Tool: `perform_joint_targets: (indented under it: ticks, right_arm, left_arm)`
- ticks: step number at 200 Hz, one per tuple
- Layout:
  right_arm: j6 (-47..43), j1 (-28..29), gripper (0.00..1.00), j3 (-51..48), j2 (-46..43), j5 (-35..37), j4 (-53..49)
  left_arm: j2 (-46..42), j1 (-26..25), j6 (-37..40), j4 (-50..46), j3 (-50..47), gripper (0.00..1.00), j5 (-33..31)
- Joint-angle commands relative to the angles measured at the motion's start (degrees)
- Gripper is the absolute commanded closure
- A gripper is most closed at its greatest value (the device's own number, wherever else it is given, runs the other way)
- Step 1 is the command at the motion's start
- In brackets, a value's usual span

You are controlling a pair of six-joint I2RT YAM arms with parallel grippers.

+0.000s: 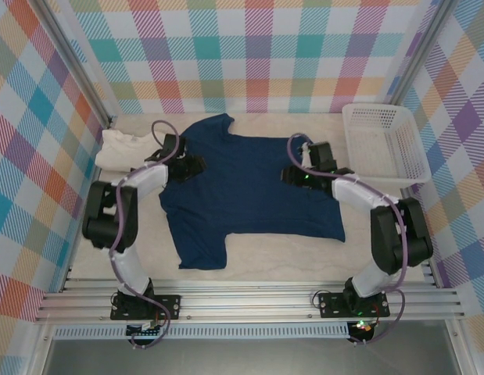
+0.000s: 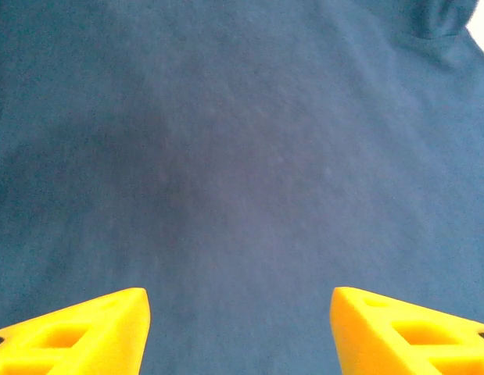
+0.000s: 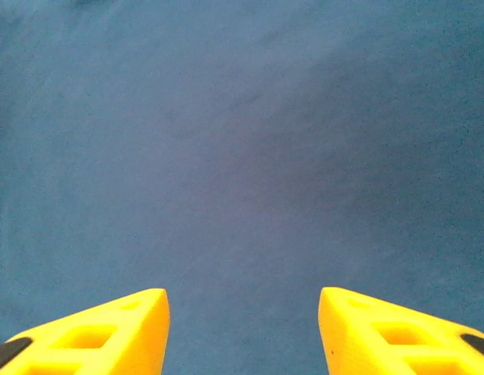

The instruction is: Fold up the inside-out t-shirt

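Inside-out t-shirt (image 1: 249,195) lies spread flat mid-table (image 1: 265,254), one sleeve pointing to the near edge, another to the far wall. Left gripper (image 1: 191,166) sits over the shirt's left side, jaws apart, only navy cloth under the yellow fingers (image 2: 93,328). Right gripper (image 1: 292,173) over the right side, jaws also apart, gripping nothing. Cream folded shirt (image 1: 120,148) at far left, touching the navy one. White basket (image 1: 406,148) far right.

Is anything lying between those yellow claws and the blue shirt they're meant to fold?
Nothing visible does. The left gripper and the right gripper are both open right over the t-shirt, with only bare navy cloth in front of them.
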Motion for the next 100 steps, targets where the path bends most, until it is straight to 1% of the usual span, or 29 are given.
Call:
perform_joint_targets:
  ticks: [1,24,60,81,100]
  right_arm:
    - [0.4,-3.2,0.46,6.7,6.1,-0.2,-2.1]
    - [1.1,-6.1,0.45,14.8,13.8,0.9,-5.6]
    - [3.2,-9.3,0.45,27.1,25.8,-3.8,-11.9]
    - [4.1,-10.1,0.46,31.7,30.0,-3.7,-14.2]
    - [5.4,-11.3,0.47,35.8,32.9,-3.2,-16.6]
  left_arm:
    - [5.5,0.7,4.1,-3.0,9.0,0.37,-0.9]
    - [12.5,1.2,5.3,-7.7,17.4,0.37,0.3]
    - [20.7,1.7,6.1,-12.3,26.4,0.36,1.7]
    - [24.2,1.7,6.3,-14.2,30.2,0.36,2.8]
    - [27.6,1.7,6.0,-15.6,34.1,0.36,5.2]
